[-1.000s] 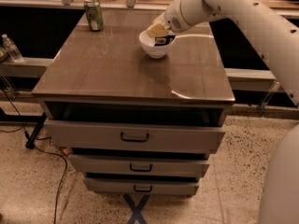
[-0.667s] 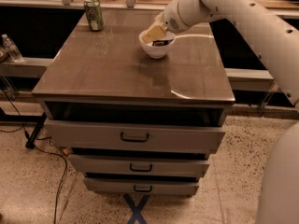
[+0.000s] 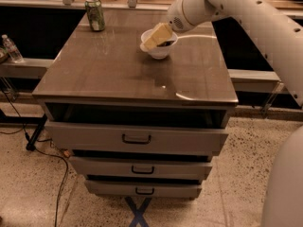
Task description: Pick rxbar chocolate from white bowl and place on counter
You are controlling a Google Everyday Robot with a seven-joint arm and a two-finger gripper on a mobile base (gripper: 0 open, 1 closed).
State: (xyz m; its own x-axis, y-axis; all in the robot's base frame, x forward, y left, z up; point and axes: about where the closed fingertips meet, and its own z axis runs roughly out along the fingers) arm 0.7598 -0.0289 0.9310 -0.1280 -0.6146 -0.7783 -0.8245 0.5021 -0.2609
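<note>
The white bowl (image 3: 158,48) stands on the counter (image 3: 118,65), right of its middle and toward the back. A small dark strip inside the bowl, at its right side, is the rxbar chocolate (image 3: 167,43); most of it is hidden. My gripper (image 3: 156,37) is tan and comes down from the white arm at the upper right. Its tip is at the bowl's left rim, over the bowl's inside. Whether it touches the bar does not show.
A green drink can (image 3: 95,14) stands at the counter's back left corner. The cabinet has three handled drawers (image 3: 136,139) facing me. A water bottle (image 3: 11,48) stands on a low shelf at the left. A cable (image 3: 57,174) lies on the floor.
My gripper has stayed at about the same height over the bowl. The bowl and the can have not moved.
</note>
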